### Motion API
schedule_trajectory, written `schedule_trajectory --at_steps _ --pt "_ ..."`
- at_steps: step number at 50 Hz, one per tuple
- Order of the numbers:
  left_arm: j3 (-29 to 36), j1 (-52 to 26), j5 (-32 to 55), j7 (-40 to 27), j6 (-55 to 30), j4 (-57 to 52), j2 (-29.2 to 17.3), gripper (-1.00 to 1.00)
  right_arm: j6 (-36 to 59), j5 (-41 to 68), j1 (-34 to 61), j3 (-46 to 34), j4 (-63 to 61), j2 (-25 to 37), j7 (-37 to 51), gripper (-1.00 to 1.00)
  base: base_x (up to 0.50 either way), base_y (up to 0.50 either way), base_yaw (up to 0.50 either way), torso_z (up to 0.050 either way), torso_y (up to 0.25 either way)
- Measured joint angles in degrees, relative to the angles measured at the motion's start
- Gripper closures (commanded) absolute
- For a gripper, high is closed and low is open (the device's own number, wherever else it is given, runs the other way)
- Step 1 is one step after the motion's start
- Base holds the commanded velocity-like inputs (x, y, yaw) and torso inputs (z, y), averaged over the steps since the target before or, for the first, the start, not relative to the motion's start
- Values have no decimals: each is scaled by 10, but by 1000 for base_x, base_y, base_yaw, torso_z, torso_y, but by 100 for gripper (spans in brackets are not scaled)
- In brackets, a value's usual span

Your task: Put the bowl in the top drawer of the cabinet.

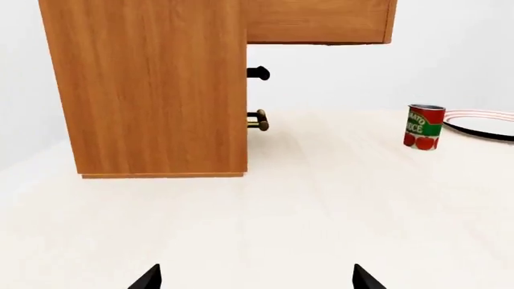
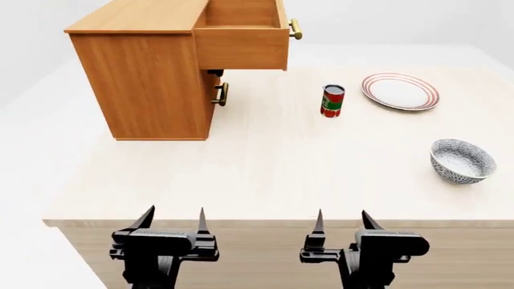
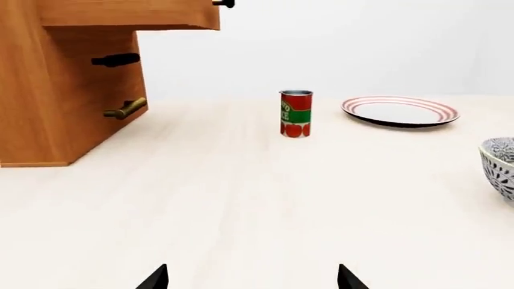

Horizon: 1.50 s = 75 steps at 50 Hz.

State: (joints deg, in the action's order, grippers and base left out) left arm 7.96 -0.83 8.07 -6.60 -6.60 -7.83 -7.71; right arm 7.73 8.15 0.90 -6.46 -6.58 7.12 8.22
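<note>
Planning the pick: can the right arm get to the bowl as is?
Probably yes. The bowl sits alone on the table's right side, nothing between it and the open right tool; the can and plate lie farther back.

The speckled bowl (image 2: 461,160) sat upright on the counter (image 2: 265,162) to my right, well apart from the cabinet (image 2: 148,84), whose top drawer (image 2: 241,45) stood pulled open.

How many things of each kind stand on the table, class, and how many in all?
Cabinet: 1
Can: 1
Plate: 1
Bowl: 1
Total: 4
</note>
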Motion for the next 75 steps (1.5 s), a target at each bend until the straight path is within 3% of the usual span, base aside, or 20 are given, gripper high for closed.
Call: schedule_trajectory --at_steps 13,24,33,49,75 --pt "-27 -67 51 -10 -114 -142 -26 -100 173 28 38 8 -174 29 26 -100 0 0 0 0 0" --pt "-85 -149 133 -26 -227 -248 -49 -100 362 85 148 46 -298 48 44 -100 0 0 0 0 0" --pt "-139 -215 205 -38 -302 -305 -72 -100 466 115 252 65 -330 66 51 -100 44 0 0 0 0" --pt "-221 -303 308 -66 -413 -385 -133 -100 575 139 390 74 -340 95 56 -100 161 0 0 0 0" --pt "-315 -393 458 -135 -524 -449 -187 -100 676 172 497 105 -373 141 50 -100 265 0 0 0 0"
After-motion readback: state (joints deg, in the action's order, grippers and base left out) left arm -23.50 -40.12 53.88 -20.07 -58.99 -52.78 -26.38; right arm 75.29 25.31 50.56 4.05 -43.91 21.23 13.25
